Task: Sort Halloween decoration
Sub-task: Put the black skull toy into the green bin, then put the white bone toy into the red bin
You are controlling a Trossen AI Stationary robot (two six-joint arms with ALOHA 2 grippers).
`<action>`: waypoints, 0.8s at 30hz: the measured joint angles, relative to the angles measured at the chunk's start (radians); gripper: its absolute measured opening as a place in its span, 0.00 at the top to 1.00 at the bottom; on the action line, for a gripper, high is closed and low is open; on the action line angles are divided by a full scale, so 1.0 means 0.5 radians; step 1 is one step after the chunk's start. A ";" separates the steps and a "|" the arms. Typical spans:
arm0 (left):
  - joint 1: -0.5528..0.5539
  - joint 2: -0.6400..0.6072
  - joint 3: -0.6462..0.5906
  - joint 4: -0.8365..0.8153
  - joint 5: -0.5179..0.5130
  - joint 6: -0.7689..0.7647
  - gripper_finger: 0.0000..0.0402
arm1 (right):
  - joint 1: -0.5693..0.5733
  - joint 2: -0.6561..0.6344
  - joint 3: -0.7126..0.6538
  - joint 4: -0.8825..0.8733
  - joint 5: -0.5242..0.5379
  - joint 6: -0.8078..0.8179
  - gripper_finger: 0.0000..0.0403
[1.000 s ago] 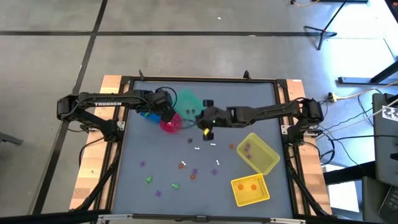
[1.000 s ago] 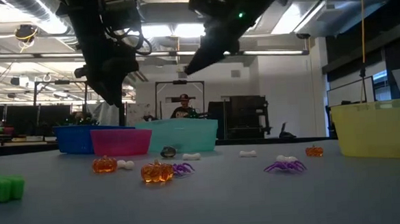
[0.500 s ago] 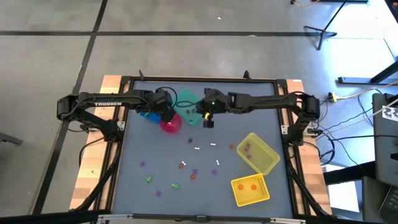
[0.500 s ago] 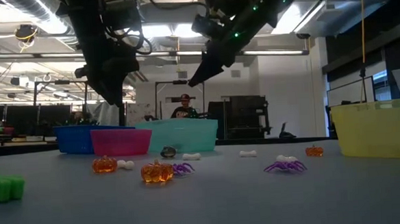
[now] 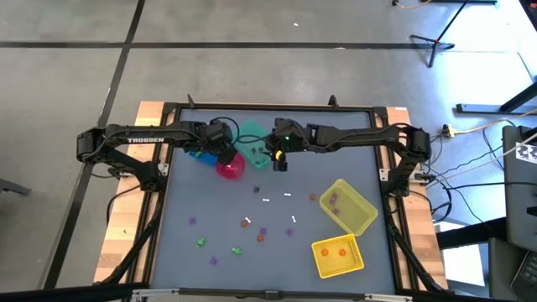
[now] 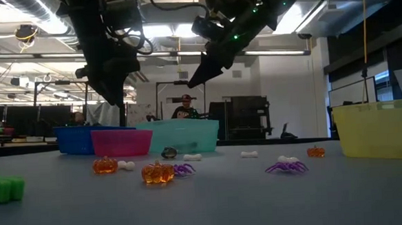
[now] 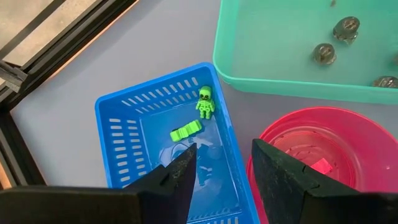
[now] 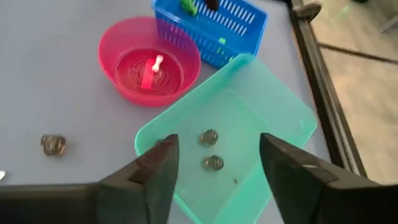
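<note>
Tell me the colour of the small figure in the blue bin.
Bright green figure, clearest in the left wrist view.

Loose trinkets (image 5: pixel 262 231) on the table are too tiny from above for shapes to be made out. The teal bin (image 8: pixel 236 134) gets cut off by the right wrist picture's edge, partly blocked by the fingers (image 8: pixel 152 174).

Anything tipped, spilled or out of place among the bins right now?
One thing: the larger yellow plastic bin sits skewed, at an angle to the table's edges, more so than the smaller yellow bin. No bin is tipped or spilled; the loose plastic trinkets are simply still unsorted.
</note>
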State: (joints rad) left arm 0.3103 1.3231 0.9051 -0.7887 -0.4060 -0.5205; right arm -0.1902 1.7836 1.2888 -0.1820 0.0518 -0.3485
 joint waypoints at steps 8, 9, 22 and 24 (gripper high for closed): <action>0.000 0.000 0.000 0.000 0.000 0.000 0.65 | 0.000 0.008 0.001 0.003 0.017 0.002 0.34; 0.000 0.000 0.000 0.001 0.000 0.000 0.65 | 0.000 0.008 0.001 -0.001 0.017 0.002 0.34; -0.199 0.000 0.000 0.499 0.011 0.179 0.65 | 0.000 0.008 0.001 -0.104 0.017 0.006 0.34; -0.245 -0.001 0.000 0.581 0.026 0.206 0.65 | 0.000 0.007 0.001 -0.158 0.017 0.005 0.34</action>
State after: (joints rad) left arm 0.1879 1.3228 0.9051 -0.4981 -0.3931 -0.4176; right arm -0.1902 1.7873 1.2892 -0.2612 0.0601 -0.3458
